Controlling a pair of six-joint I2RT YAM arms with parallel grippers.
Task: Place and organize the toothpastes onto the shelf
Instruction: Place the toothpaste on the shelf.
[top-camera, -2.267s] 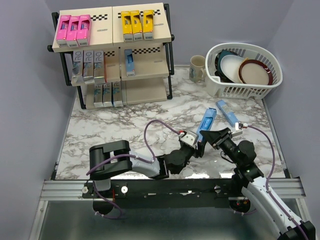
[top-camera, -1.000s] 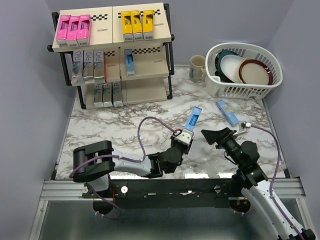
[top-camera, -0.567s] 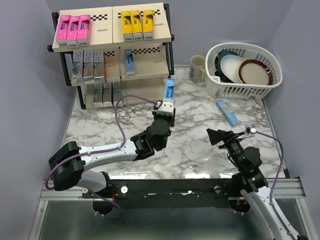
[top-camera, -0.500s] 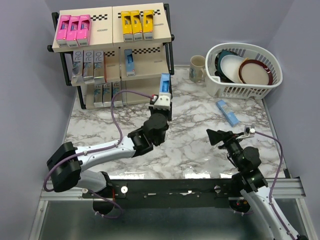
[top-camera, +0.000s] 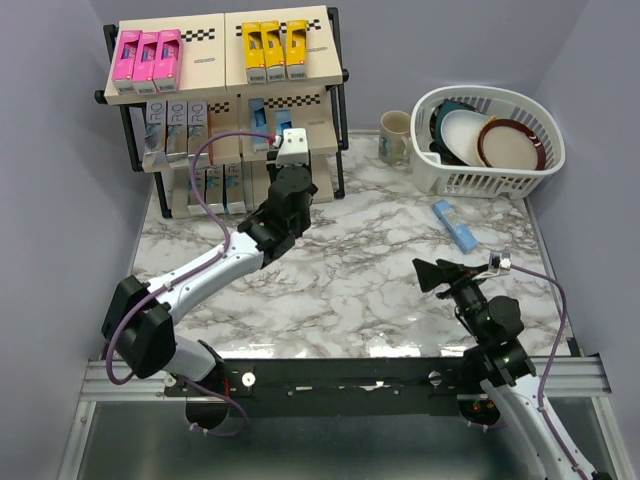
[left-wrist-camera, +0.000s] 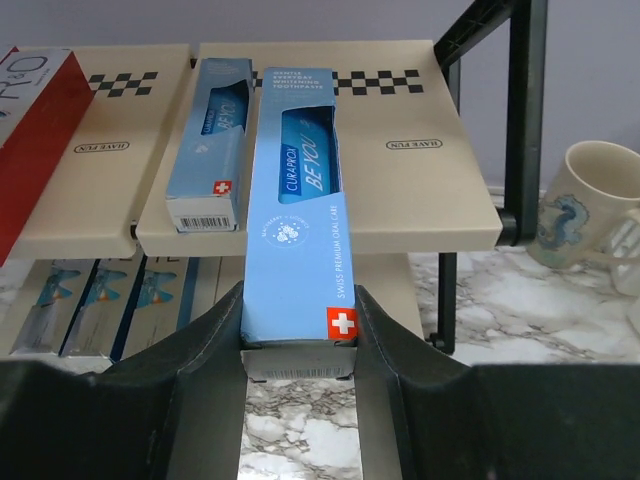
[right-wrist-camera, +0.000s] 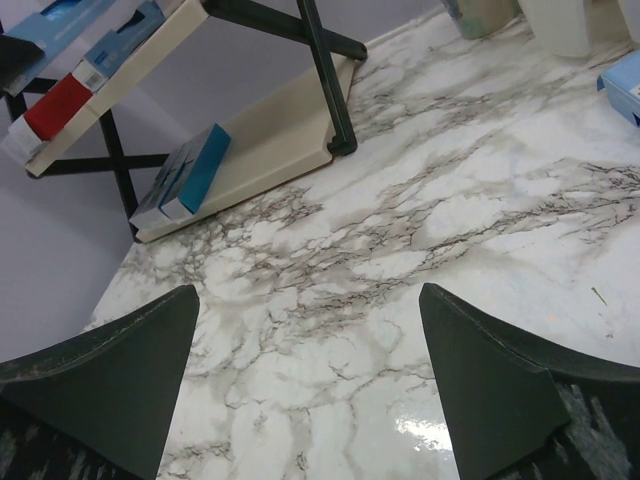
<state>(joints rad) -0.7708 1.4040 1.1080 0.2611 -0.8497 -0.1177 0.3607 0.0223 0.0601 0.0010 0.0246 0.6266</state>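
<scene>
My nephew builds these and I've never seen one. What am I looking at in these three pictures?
These are two robot arms bolted to the near edge of a marble-patterned table. The wide picture comes from a fixed camera above and behind them; the other two come from a camera on each wrist. The left gripper grips a light blue toothpaste carton, its far end over the middle board of the shelf, beside another blue carton. The right gripper is open and empty above the table. On the table are one more blue carton, a mug and a white dish basket.
</scene>
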